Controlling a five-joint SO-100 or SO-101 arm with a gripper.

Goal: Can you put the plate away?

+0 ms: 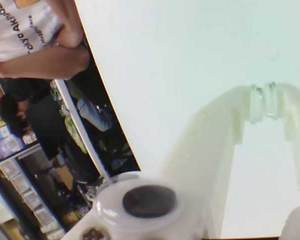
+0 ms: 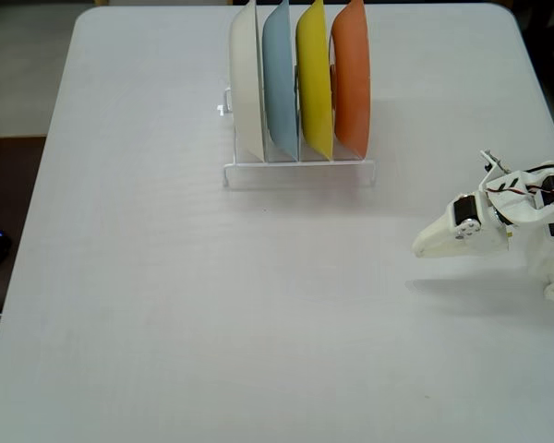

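The orange plate [image 2: 351, 78] stands upright on edge in the rightmost slot of a clear rack [image 2: 298, 173] at the back of the white table, in the fixed view. My gripper [image 2: 419, 246] hovers low over the table's right side, well in front of the rack and to its right, pointing left. Its tips meet with nothing between them. In the wrist view the gripper [image 1: 264, 102] shows as two white fingers touching at their clear pads over bare table. The plate is out of that view.
In the same rack stand a white plate [image 2: 247, 83], a light blue plate [image 2: 279, 83] and a yellow plate [image 2: 314, 81]. The wrist view shows the table's edge [image 1: 97, 115], with a person [image 1: 35, 35] and cluttered shelves beyond it.
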